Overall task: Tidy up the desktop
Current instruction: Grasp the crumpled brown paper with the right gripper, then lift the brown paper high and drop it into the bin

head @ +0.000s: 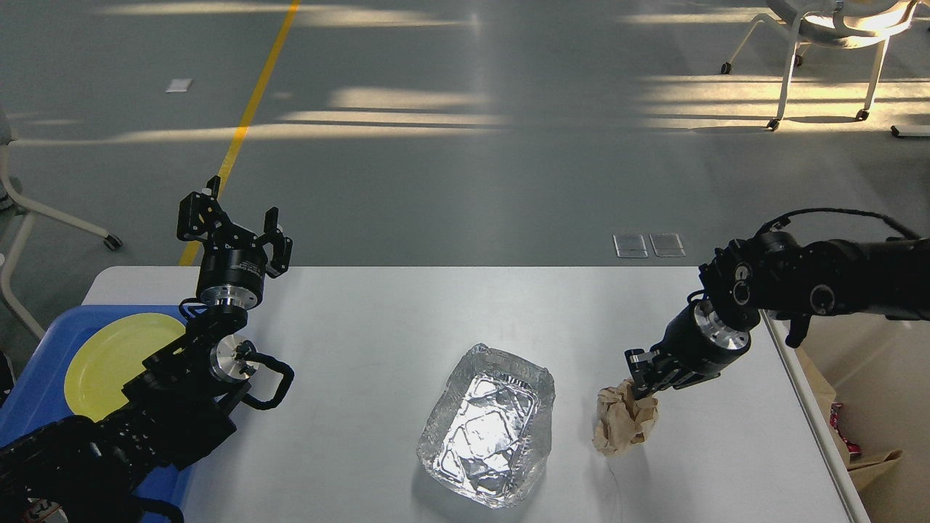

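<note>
The white desktop (407, 319) fills the lower part of the head view. A crumpled brown paper ball (623, 423) hangs just above it at the right, and my right gripper (639, 378) is shut on the ball's top. Left of the ball, a crinkled foil tray (488, 427) lies on the desktop. My left gripper (234, 224) is raised over the desktop's far left corner, open, with nothing between its fingers.
A blue tray (36, 407) with a yellow plate (109, 359) sits at the left edge under my left arm. A white bin (821, 436) holding brown paper and a red wrapper stands beyond the desktop's right edge. Chairs stand on the floor behind.
</note>
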Robot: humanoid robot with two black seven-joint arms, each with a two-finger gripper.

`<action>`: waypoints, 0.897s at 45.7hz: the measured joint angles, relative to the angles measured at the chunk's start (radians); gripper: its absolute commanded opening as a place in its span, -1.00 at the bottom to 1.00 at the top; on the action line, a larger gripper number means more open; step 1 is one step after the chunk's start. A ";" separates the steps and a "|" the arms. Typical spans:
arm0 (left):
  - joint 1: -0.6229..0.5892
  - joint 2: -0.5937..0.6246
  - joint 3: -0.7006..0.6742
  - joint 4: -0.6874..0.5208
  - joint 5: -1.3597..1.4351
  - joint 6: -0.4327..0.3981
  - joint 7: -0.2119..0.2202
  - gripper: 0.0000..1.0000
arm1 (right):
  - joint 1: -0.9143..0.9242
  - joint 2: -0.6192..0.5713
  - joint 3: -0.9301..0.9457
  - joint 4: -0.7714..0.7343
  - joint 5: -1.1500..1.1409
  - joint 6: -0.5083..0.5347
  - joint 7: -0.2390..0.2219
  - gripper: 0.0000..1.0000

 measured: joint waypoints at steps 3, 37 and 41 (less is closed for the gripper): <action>0.000 0.000 0.000 0.000 0.000 0.000 0.000 0.94 | 0.045 -0.033 0.000 0.007 0.000 0.036 0.000 -0.98; 0.000 0.000 0.000 0.000 0.000 0.000 0.000 0.94 | 0.761 -0.207 0.122 0.022 0.011 0.280 0.003 -0.95; 0.000 0.000 0.000 0.000 0.000 0.000 0.000 0.94 | 0.805 -0.222 0.181 0.022 0.011 0.280 0.003 -0.95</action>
